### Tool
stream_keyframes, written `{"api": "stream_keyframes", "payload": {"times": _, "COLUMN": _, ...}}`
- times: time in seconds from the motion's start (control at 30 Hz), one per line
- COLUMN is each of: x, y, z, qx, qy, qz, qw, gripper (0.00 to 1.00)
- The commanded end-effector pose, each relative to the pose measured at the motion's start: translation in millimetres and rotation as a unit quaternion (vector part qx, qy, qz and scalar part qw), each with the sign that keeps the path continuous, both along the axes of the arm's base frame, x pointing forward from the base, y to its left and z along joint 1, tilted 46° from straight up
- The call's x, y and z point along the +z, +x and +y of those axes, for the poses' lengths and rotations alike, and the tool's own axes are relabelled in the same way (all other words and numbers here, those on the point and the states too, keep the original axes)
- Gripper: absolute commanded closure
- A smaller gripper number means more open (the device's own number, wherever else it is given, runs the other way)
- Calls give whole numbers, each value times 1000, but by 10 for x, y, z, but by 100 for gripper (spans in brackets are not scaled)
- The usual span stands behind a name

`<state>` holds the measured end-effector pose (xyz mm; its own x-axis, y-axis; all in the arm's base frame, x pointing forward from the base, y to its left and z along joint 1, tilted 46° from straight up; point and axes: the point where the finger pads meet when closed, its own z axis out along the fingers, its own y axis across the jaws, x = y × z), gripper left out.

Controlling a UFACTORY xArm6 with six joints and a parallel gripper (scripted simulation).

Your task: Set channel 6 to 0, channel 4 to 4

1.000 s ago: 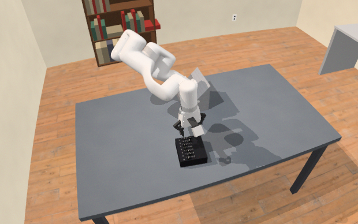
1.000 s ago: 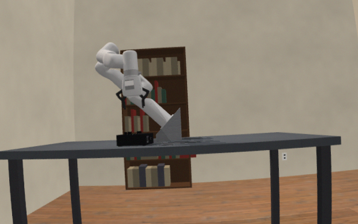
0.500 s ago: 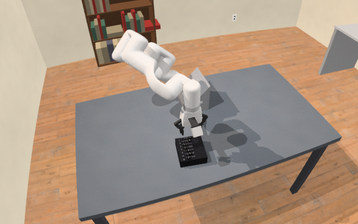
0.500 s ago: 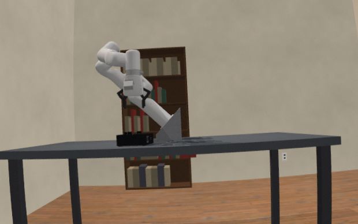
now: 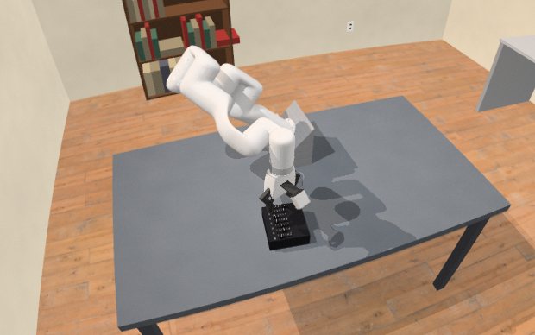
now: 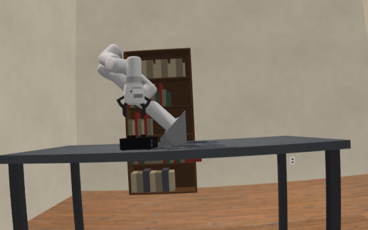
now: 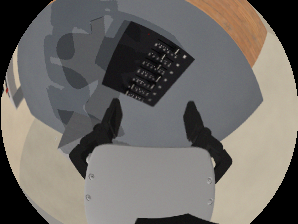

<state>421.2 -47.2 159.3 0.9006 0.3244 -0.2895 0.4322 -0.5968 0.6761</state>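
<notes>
Grey worktop (image 5: 185, 224) (image 6: 237, 149) (image 7: 165, 122) stood nearest, black lighting desk (image 5: 298, 224) (image 6: 133, 144) (image 7: 120, 67) flat on it, claw (image 5: 280, 203) (image 6: 134, 114) (image 7: 153, 107) above, spread fully wide, gripping nothing, shelves of upright books in a brown bookcase (image 5: 181, 6) (image 6: 192, 118) behind.

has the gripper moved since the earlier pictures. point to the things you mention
Yes, the gripper (image 5: 281, 204) (image 6: 134, 115) (image 7: 153, 107) has come down, closer to the lighting desk (image 5: 298, 224) (image 6: 135, 144) (image 7: 122, 62) in the exterior view.
</notes>
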Motion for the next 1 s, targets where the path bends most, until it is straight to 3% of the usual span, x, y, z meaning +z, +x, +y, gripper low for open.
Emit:
{"api": "stream_keyframes", "payload": {"times": 0.0, "x": -14, "y": 27, "z": -167, "qx": 63, "qy": 4, "qz": 67, "qw": 996, "gripper": 0}}
{"api": "stream_keyframes", "payload": {"times": 0.03, "x": -21, "y": 27, "z": -220, "qx": 110, "qy": 1, "qz": 117, "qw": 987, "gripper": 0}}
{"api": "stream_keyframes", "payload": {"times": 0.23, "x": -59, "y": 15, "z": -495, "qx": 196, "qy": -10, "qz": 208, "qw": 958, "gripper": 0}}
{"api": "stream_keyframes", "payload": {"times": 0.43, "x": -79, "y": 1, "z": -627, "qx": 285, "qy": -16, "qz": 304, "qw": 909, "gripper": 0}}
{"api": "stream_keyframes", "payload": {"times": 0.5, "x": -81, "y": -1, "z": -637, "qx": 314, "qy": -15, "qz": 334, "qw": 888, "gripper": 0}}
{"api": "stream_keyframes", "payload": {"times": 0.57, "x": -81, "y": -1, "z": -637, "qx": 314, "qy": -15, "qz": 334, "qw": 888, "gripper": 0}}
{"api": "stream_keyframes", "payload": {"times": 0.6, "x": -81, "y": -1, "z": -639, "qx": 340, "qy": -12, "qz": 361, "qw": 868, "gripper": 0}}
{"api": "stream_keyframes", "payload": {"times": 0.63, "x": -81, "y": -1, "z": -639, "qx": 340, "qy": -12, "qz": 361, "qw": 868, "gripper": 0}}
{"api": "stream_keyframes", "payload": {"times": 0.67, "x": -81, "y": -1, "z": -639, "qx": 340, "qy": -12, "qz": 361, "qw": 868, "gripper": 100}}
{"api": "stream_keyframes", "payload": {"times": 0.97, "x": -81, "y": -1, "z": -639, "qx": 340, "qy": -12, "qz": 361, "qw": 868, "gripper": 100}}
